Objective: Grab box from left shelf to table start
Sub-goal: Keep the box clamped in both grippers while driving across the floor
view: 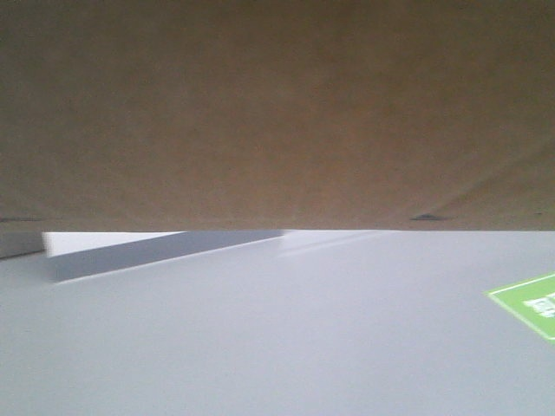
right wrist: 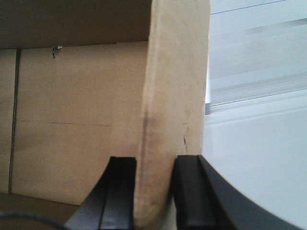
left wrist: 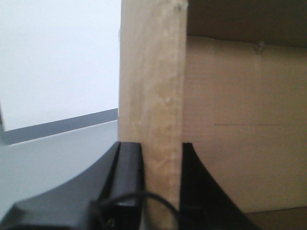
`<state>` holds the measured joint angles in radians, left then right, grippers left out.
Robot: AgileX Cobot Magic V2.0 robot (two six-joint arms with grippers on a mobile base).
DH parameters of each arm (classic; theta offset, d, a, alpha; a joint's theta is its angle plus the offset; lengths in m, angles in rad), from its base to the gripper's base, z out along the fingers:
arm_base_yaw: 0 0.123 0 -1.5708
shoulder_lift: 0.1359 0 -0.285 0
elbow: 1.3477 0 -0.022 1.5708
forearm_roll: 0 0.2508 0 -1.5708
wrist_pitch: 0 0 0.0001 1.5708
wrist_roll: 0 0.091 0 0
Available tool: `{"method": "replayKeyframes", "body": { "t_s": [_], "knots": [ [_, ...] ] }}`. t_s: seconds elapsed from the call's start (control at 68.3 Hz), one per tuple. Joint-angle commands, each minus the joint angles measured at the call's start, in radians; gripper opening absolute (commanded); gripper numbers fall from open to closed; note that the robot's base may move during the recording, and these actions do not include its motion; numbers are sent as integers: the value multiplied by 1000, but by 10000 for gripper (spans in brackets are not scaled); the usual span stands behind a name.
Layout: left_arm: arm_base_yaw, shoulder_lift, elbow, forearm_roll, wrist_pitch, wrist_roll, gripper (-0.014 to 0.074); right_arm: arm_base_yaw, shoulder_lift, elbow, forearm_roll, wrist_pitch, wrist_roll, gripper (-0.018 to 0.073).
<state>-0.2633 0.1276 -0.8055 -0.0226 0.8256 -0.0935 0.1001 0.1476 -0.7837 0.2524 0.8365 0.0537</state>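
Observation:
The brown cardboard box [view: 277,113] fills the upper half of the front view, its lower edge hanging in front of the pale grey floor. In the left wrist view my left gripper [left wrist: 162,153] is shut on an upright cardboard flap of the box [left wrist: 153,72], one black finger on each side. Likewise my right gripper [right wrist: 154,165] is shut on the box's other flap [right wrist: 175,72], with the box's inner wall [right wrist: 72,120] to its left. The left shelf is out of view.
A green label [view: 531,303] lies on the floor at the right edge. A grey strip [view: 156,253] and a white wall show at the floor's far left, under the box.

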Motion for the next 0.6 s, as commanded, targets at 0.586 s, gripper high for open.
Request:
{"method": "replayKeyframes", "body": {
  "t_s": [0.586],
  "knots": [
    [-3,6,-45,42,-205,-14,-99,-12,20,-27,-162,-161,-8,54]
  ]
}}
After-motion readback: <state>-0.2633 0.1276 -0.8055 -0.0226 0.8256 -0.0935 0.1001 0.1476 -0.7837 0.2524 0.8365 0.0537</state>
